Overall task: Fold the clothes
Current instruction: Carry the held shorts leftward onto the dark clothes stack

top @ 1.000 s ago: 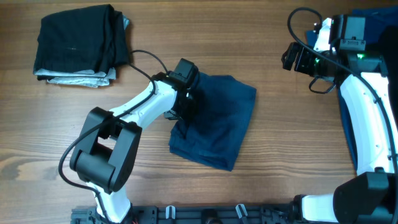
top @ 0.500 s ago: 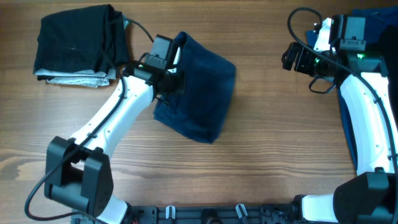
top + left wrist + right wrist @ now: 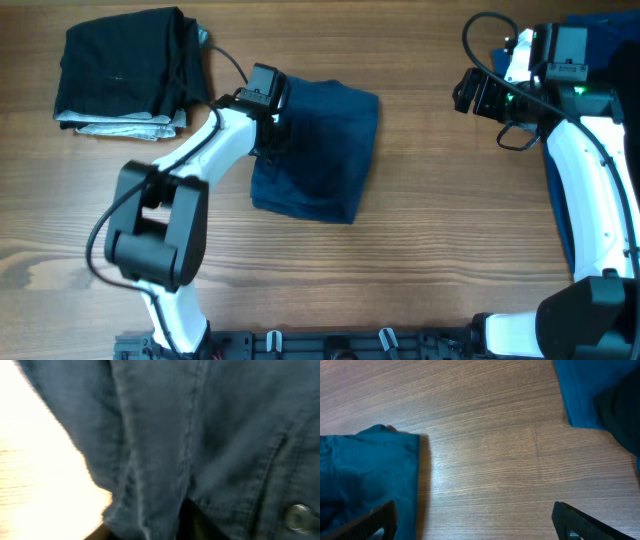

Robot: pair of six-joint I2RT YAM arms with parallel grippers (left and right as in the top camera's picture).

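Robotics lab or test bench, seen from above. Bare wood-grain table (image 3: 440, 230) filling the whole frame, with no furniture or room beyond it. White-and-black robot arm (image 3: 215, 145) rising from the lower left, a second arm (image 3: 580, 190) down the right side, with a green indicator light (image 3: 580, 92) glowing near its top. Black mounting rail (image 3: 330, 345) along the bottom edge. Clothes laid out as work pieces: folded pile (image 3: 125, 70) at upper left, navy shorts (image 3: 325, 140) at centre.

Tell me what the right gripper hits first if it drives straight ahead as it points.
Probably the bare wooden table, between the folded navy shorts and the bright blue cloth; depth is unclear.
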